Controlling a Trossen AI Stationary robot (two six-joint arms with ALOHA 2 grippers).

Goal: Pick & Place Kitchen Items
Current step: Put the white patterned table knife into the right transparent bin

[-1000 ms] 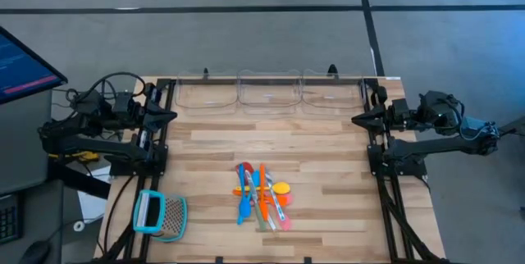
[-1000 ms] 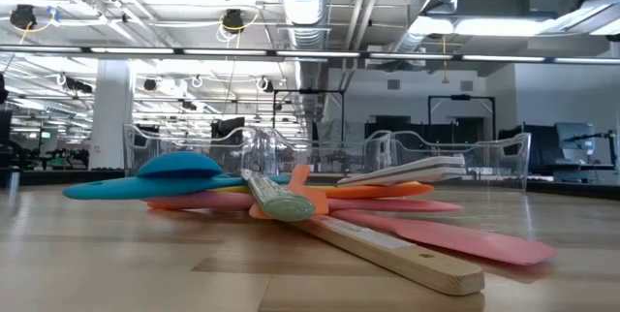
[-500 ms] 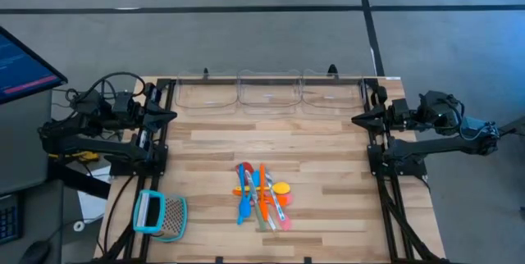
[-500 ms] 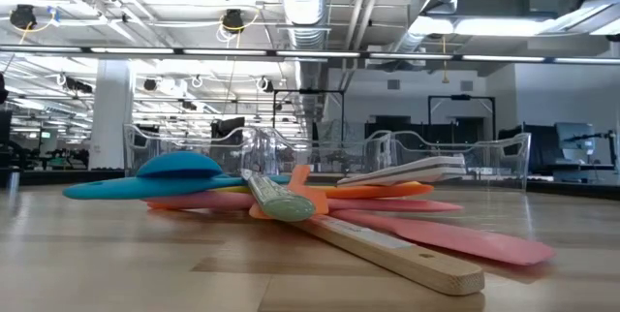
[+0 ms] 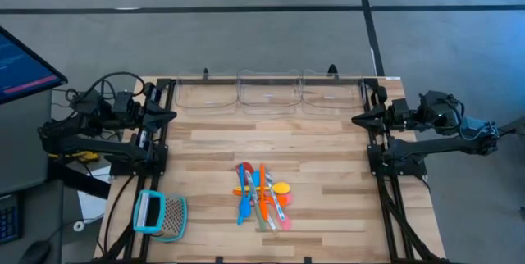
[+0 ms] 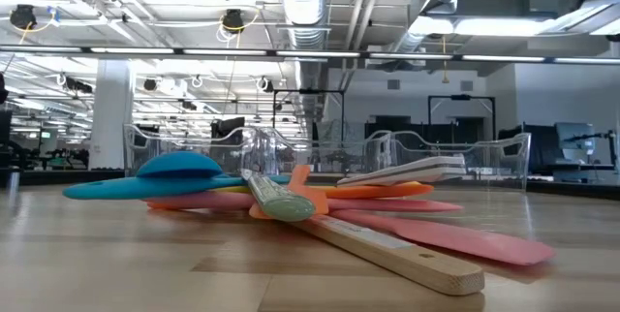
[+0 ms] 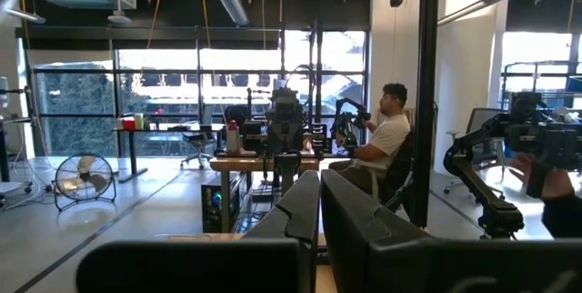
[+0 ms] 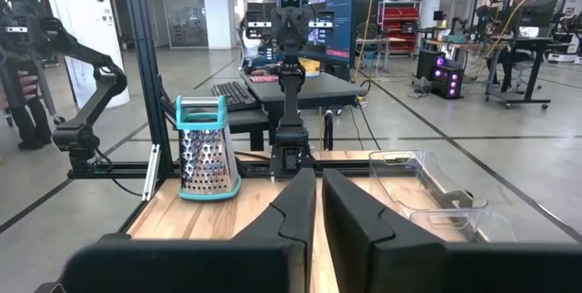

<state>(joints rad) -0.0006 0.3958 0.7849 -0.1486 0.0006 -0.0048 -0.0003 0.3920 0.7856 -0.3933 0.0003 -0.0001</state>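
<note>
Utensil pile [image 5: 262, 195] lies on the wooden table [image 5: 328, 157], near the front edge and about midway between the two arms: slim pieces crossed over one another. Blue spatula [image 5: 244, 207] on the pile's left side, red-headed spatula [image 5: 245, 170] at the far end, orange pieces [image 5: 262, 184] through the middle, a yellow round spoon head [image 5: 281, 188] on the right, a pink piece [image 5: 284, 220] toward the near end. From table height the blue one [image 6: 165, 176] rests on top at left, a pink blade [image 6: 455, 237] reaches out to the right, and a pale wooden handle [image 6: 397, 254] angles toward the camera. Left gripper [image 5: 162, 116] parked at the table's left edge, fingers [image 7: 296, 216] pressed together, well apart from the pile. Right gripper [image 5: 361, 119] at the right edge, fingers [image 8: 300, 204] likewise together, also well clear. Three clear bins [image 5: 268, 90] line the far edge. Teal-framed grater [image 5: 158, 214] stands at the front left corner, apart from the pile. A seated person [image 7: 380, 143] shows in the room beyond
</note>
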